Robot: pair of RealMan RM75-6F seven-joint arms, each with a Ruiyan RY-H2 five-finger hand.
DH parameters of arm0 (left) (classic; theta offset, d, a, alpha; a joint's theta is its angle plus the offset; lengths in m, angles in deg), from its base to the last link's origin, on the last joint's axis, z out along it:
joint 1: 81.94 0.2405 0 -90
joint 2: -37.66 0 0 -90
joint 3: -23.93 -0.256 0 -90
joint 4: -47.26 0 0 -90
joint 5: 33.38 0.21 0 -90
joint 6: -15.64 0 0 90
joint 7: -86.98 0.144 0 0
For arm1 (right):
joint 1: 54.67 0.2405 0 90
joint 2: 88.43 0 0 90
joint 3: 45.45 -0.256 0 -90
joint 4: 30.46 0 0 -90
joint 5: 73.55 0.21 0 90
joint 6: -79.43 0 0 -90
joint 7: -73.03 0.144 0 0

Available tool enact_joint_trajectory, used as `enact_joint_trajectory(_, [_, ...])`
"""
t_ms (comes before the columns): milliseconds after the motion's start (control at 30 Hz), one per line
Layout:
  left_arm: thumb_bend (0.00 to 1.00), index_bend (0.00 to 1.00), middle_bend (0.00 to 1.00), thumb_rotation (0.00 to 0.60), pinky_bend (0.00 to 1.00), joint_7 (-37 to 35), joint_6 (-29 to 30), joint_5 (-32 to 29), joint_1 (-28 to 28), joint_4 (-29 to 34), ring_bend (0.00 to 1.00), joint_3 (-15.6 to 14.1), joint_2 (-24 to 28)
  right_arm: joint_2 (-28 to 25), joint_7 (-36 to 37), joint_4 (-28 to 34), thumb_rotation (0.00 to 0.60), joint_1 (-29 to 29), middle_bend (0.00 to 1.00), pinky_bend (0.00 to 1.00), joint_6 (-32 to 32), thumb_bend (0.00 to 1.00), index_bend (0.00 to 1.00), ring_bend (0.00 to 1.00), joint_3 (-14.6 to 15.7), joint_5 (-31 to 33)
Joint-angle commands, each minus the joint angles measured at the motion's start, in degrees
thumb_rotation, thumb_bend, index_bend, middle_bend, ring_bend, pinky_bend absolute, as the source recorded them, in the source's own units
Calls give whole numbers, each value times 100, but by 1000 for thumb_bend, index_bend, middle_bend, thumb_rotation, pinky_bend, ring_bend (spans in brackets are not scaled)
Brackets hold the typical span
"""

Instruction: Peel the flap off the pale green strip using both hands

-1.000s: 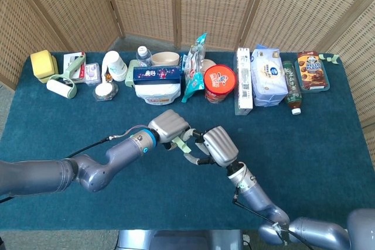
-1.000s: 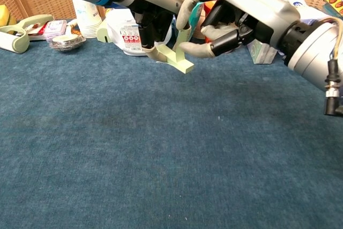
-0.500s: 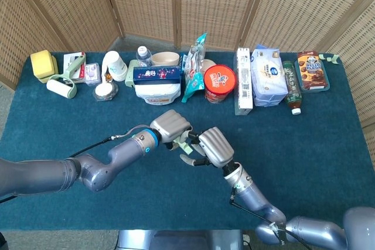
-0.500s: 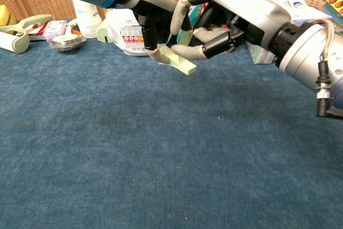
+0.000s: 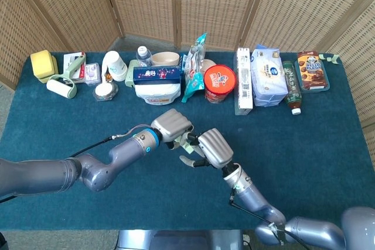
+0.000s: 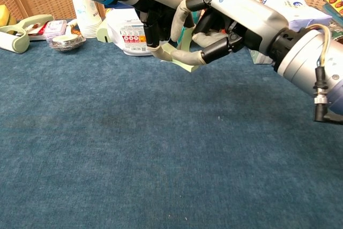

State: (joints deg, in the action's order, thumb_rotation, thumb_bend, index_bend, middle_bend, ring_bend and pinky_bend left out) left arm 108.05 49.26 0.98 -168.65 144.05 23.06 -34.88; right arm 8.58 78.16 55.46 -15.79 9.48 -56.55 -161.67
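We hold the pale green strip point(image 6: 174, 56) above the surface point(image 5: 304, 144), a little toward 6 o'clock of its middle, between our two robot hands. Our left robot hand point(image 5: 171, 127) pinches one end from above, fingers closed on it. Our right robot hand point(image 5: 212, 149) has its fingers curled round the other end, where the flap should be, though we cannot tell from either view whether it has the flap alone or flap and strip together.

That is our main risk: if the right fingers clamp both layers, pulling apart would drag the whole strip out of the left pinch rather than peel it. The left hold looks shallow, so a sideways tug could twist the strip free and drop it.

Toward 12 o'clock stands a row of goods, among them a red-lidded tub point(image 5: 219, 83), a tissue pack point(image 5: 268, 74) and a lint roller point(image 5: 61, 88). All are well apart from us; nothing blocks the pull.
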Motion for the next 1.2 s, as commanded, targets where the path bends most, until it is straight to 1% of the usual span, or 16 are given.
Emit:
enact_joint_trajectory(33, [375, 611, 1000, 600, 1000, -2, -6, 4, -2, 7, 1000, -11, 10, 13, 9, -22, 512, 19, 1000, 826, 3, 301, 507, 993, -10, -7])
enact_joint_trajectory(167, [375, 611, 1000, 600, 1000, -19, -12, -9, -1, 4, 1000, -25, 17, 14, 19, -29, 528, 20, 1000, 826, -18, 301, 508, 993, -11, -12])
enact_joint_trajectory(267, [375, 611, 1000, 600, 1000, -17, -24, 7, -6, 12, 1000, -37, 20, 6, 57, -55, 528, 4, 1000, 826, -39, 301, 500, 993, -21, 16])
enact_joint_trajectory(567, [375, 611, 1000, 600, 1000, -21, 7, 42, 5, 53, 1000, -63, 29, -36, 183, -136, 528, 20, 1000, 825, 32, 301, 401, 991, -59, 122])
enact_joint_trajectory(1067, [375, 611, 1000, 600, 1000, -11, 60, 64, 28, -9, 1000, -84, 31, -13, 248, -241, 528, 44, 1000, 824, 141, 301, 386, 986, -17, 198])
enact_joint_trajectory(1200, [375, 611, 1000, 600, 1000, 15, 78, 69, 44, -55, 1000, -114, 22, -39, 285, -281, 526, 20, 1000, 823, 138, 300, 320, 984, -5, 220])
